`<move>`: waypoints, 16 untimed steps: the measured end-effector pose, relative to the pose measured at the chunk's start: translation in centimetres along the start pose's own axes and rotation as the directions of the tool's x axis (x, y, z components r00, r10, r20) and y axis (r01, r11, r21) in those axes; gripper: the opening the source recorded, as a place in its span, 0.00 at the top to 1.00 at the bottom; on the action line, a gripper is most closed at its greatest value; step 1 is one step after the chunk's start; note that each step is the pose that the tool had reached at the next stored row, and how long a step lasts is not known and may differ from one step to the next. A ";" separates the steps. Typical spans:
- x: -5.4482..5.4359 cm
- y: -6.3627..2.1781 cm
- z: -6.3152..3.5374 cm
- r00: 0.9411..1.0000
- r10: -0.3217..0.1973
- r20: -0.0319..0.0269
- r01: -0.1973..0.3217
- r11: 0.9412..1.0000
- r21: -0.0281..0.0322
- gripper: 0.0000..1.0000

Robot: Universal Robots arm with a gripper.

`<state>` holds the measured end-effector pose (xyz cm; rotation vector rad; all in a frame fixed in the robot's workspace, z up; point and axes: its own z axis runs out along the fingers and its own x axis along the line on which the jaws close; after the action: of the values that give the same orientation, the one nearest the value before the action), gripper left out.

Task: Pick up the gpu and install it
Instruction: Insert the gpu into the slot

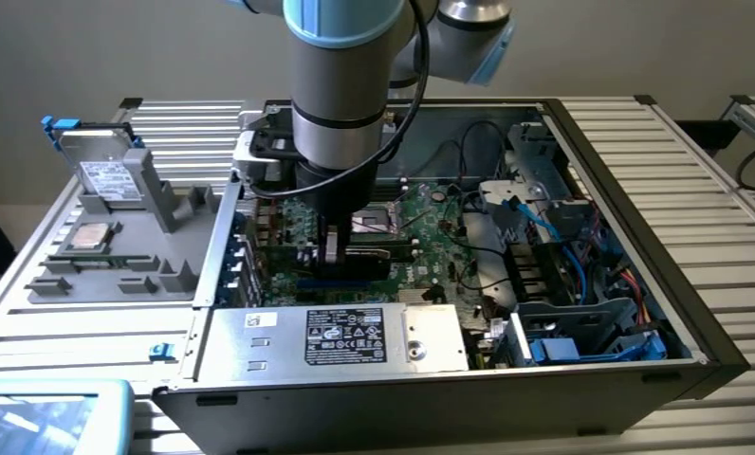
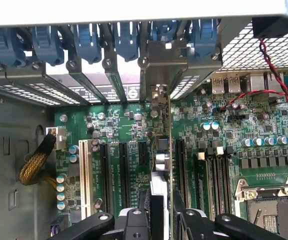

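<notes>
I see a slatted desk (image 1: 719, 161) carrying an open computer case (image 1: 681, 313). The arm (image 1: 340, 85) reaches straight down into the middle of it. At the case's near edge sits a silver labelled power supply (image 1: 352, 336). Outside the case, on the exterior view's left, a grey tray (image 1: 124, 256) holds a hard drive (image 1: 105, 175) propped upright at its far end.

The green motherboard (image 2: 224, 145) lines the case floor, with its black expansion slots (image 2: 124, 175) nearer than the processor socket (image 2: 269, 205).

The gripper (image 2: 162, 205) is closed on the gpu (image 2: 160, 160), one finger against each face. The card stands on edge over the slots, and its metal bracket reaches the case's rear wall. I cannot tell whether it is seated.
</notes>
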<state>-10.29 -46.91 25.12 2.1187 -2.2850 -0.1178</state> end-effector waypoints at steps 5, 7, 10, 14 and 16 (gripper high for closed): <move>0.0 0.01 -0.01 1.000 -0.001 -0.001 0.001 1.000 0.000 0.72; -0.1 0.02 0.00 1.000 -0.004 -0.004 0.004 1.000 0.001 0.72; -0.3 0.03 0.01 1.000 -0.006 -0.011 0.006 1.000 0.003 0.72; -0.6 0.15 0.02 1.000 -0.014 -0.014 0.014 1.000 0.007 0.72; -0.6 0.17 0.03 1.000 -0.019 -0.015 0.019 1.000 0.008 0.72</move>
<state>-10.41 -46.32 25.12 2.1378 -2.2616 -0.0924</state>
